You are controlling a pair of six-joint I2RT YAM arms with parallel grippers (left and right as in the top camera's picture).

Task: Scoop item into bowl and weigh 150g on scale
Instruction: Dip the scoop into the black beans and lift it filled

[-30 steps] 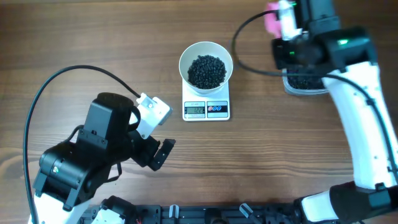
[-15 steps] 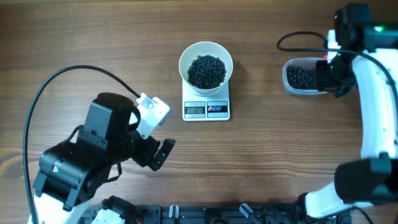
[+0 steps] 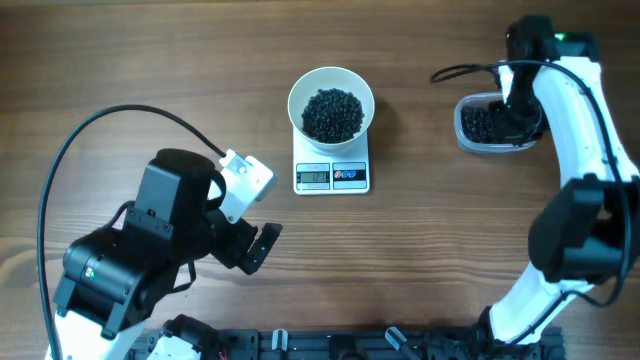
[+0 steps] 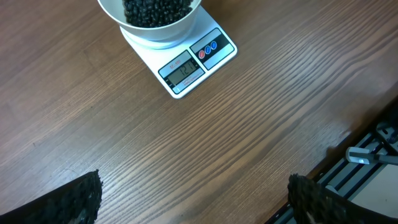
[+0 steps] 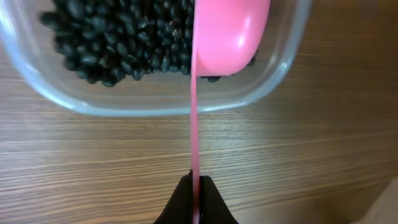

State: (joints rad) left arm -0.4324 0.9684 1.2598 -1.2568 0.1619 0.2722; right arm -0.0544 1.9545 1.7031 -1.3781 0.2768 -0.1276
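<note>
Two arms stand at a wooden table (image 3: 150, 60), with much bare wood between them. The left arm sits at the near left and has not moved since before. The left gripper (image 4: 193, 202) is spread wide over bare wood near the scale (image 3: 332, 176). The right arm has swung to the far right, and in the overhead view it now covers the right end of the tub (image 3: 478, 140). The scale is at the centre, with open wood on every side. Its digits are hard to read. The bowl (image 3: 296, 95) sits on it and holds beans (image 3: 332, 113). The right gripper (image 5: 194, 185) pinches the thin handle of a pink scoop (image 5: 230, 31), which lies in the tub over more beans.
</note>
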